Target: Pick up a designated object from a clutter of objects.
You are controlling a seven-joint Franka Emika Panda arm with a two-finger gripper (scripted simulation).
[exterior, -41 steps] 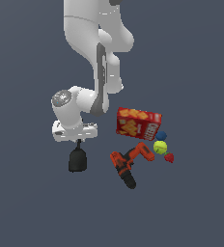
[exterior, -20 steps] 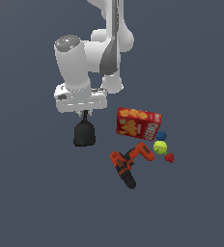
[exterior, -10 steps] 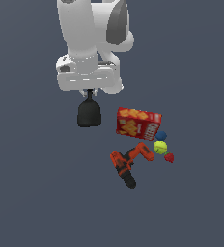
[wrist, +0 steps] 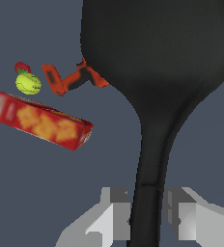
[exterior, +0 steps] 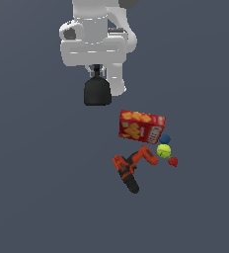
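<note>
— Spatula [exterior: 96, 92] first, where is it?
— It hangs under the gripper [exterior: 97, 67], high above the floor. The fingers [wrist: 115, 212] pinch its handle.
— And to the right?
— Cracker box [exterior: 140, 126], drill [exterior: 132, 167], tennis ball [exterior: 164, 151] and strawberry [exterior: 172, 161] lie together, well apart from it.

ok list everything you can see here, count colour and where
spatula: 1, black, held by its handle, hanging blade-down off the floor
cracker box: 1, red, on the floor, nearest the spatula
drill: 1, orange and black, lying on the floor below the box in the exterior view
blue ball: 1, blue, beside the box's right end in the exterior view
tennis ball: 1, yellow-green, just below the blue ball in that view
strawberry: 1, red, to the lower right of the tennis ball in that view
floor: 1, dark grey-blue
arm: 1, white
gripper: 1, grey, shut on the spatula handle
</note>
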